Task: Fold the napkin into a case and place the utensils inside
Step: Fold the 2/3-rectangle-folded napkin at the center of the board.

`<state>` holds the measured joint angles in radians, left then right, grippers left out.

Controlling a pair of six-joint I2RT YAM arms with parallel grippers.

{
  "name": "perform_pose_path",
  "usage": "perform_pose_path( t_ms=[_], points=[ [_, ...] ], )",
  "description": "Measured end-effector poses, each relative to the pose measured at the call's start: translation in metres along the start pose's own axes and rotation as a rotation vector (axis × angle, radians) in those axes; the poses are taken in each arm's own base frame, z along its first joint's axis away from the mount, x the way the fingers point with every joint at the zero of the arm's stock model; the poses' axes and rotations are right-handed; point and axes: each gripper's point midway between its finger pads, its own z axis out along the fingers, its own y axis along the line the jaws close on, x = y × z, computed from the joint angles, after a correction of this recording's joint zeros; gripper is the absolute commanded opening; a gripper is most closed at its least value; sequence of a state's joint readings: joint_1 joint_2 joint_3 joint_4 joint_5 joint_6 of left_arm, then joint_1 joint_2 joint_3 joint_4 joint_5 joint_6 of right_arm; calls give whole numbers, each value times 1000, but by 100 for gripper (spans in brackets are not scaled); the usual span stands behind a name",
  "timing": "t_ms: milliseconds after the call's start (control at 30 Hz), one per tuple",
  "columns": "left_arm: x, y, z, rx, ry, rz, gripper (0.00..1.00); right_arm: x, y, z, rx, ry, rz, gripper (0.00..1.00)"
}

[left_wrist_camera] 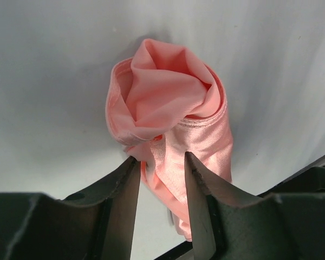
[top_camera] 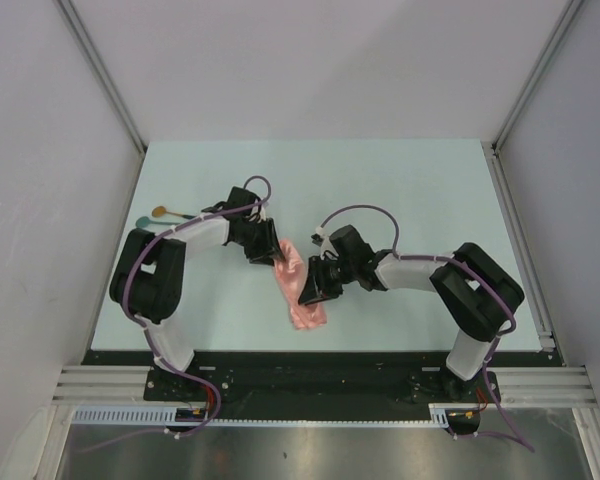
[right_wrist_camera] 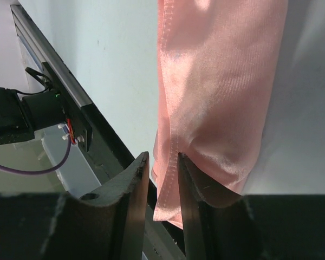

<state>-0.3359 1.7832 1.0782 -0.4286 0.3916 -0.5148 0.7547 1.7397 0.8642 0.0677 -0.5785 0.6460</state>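
Observation:
The salmon-pink napkin (top_camera: 298, 286) lies bunched in a narrow crumpled strip on the table between my two arms. My left gripper (top_camera: 277, 256) is at its far end. In the left wrist view the fingers (left_wrist_camera: 124, 189) stand a narrow gap apart with bunched cloth (left_wrist_camera: 162, 103) between the tips. My right gripper (top_camera: 311, 293) is at the strip's near right side. Its fingers (right_wrist_camera: 134, 179) are slightly apart and straddle the stitched hem (right_wrist_camera: 168, 162). The two spoons lie far left: a golden-brown bowl (top_camera: 159, 211) and a teal-green bowl (top_camera: 143, 221).
The table's dark front rail (top_camera: 310, 357) runs just below the napkin and shows in the right wrist view (right_wrist_camera: 70, 103). White walls enclose the pale table (top_camera: 400, 190) on three sides.

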Motion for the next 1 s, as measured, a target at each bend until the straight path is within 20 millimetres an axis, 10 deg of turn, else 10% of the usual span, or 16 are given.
perform_pose_path(
  t_ms=[467,1000],
  points=[
    [-9,8,-13,-82,-56,15,47,3,-5,3,-13,6,12,31],
    [-21,-9,4,1,-29,-16,0,10,-11,4,-15,10,19,29]
  ],
)
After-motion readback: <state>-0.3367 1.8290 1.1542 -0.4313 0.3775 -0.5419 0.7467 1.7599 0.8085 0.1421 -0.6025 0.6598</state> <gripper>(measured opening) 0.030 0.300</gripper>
